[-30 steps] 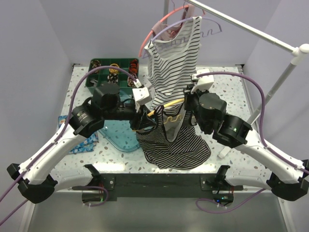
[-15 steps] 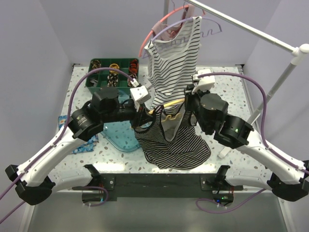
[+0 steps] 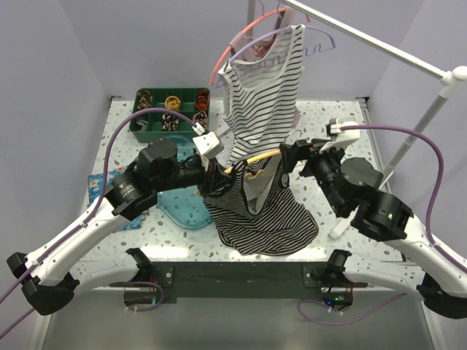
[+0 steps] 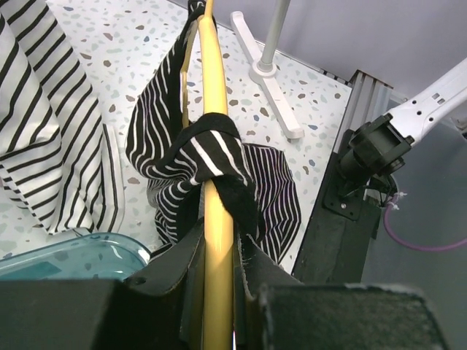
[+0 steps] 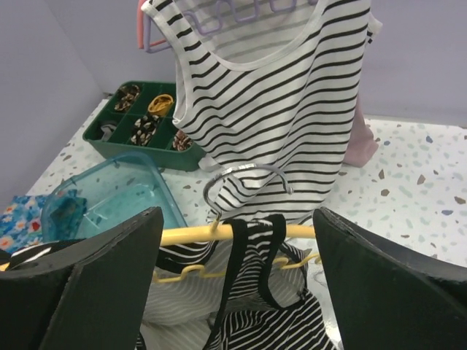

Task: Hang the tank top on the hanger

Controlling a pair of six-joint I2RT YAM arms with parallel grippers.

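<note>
The yellow hanger (image 3: pixel 253 156) is held level above the table, and my left gripper (image 3: pixel 214 177) is shut on one of its arms (image 4: pixel 213 138). The dark striped tank top (image 3: pixel 257 217) hangs from it, the hem resting on the table. One strap is bunched round the bar just past the left fingers (image 4: pixel 211 149). Another strap (image 5: pixel 257 244) loops over the bar beside the metal hook (image 5: pixel 244 173). My right gripper (image 5: pixel 237 219) stands wide open, facing the hanger's (image 5: pixel 190 235) middle and touching nothing. In the top view the right gripper (image 3: pixel 292 157) sits by the hanger's middle.
A white striped tank top (image 3: pixel 261 91) hangs on the rail behind the hanger, with pink and lilac hangers above. A green compartment tray (image 3: pixel 169 108) stands at back left. A teal container (image 3: pixel 180 209) and blue cloth (image 3: pixel 97 187) lie left. The rail stand (image 3: pixel 430 120) rises at right.
My right gripper has opened wide and drawn back to the right, away from the hanger and strap. The left gripper still grips the hanger and has barely shifted.
</note>
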